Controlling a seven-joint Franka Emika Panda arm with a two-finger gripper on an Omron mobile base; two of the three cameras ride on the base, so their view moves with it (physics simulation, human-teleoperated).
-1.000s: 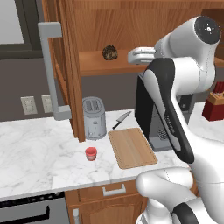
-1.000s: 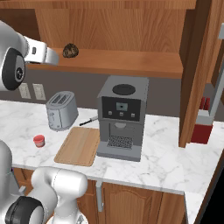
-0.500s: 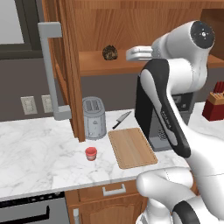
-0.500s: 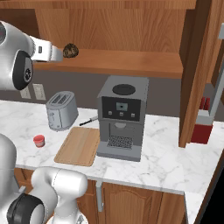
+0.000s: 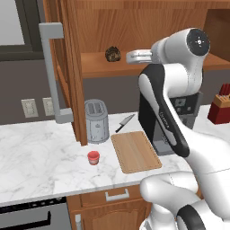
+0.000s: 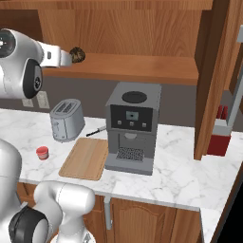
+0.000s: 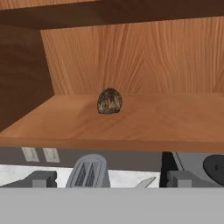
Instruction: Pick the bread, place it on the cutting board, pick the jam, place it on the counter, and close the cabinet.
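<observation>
Gripper [image 5: 128,56] facing one bread [image 5: 113,54] on cabinet [image 5: 134,67] shelf.
Jaws standing wide, holding nothing; one jam [image 5: 93,157] sitting on counter [image 5: 40,161].

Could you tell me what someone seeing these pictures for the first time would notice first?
Most likely the big white arm, stretched up so its claw points at the bread, a dark lump alone on the shelf of the open cabinet. Next, the small red jam jar on the counter, left of the bare cutting board, with a toaster and coffee machine behind.
</observation>
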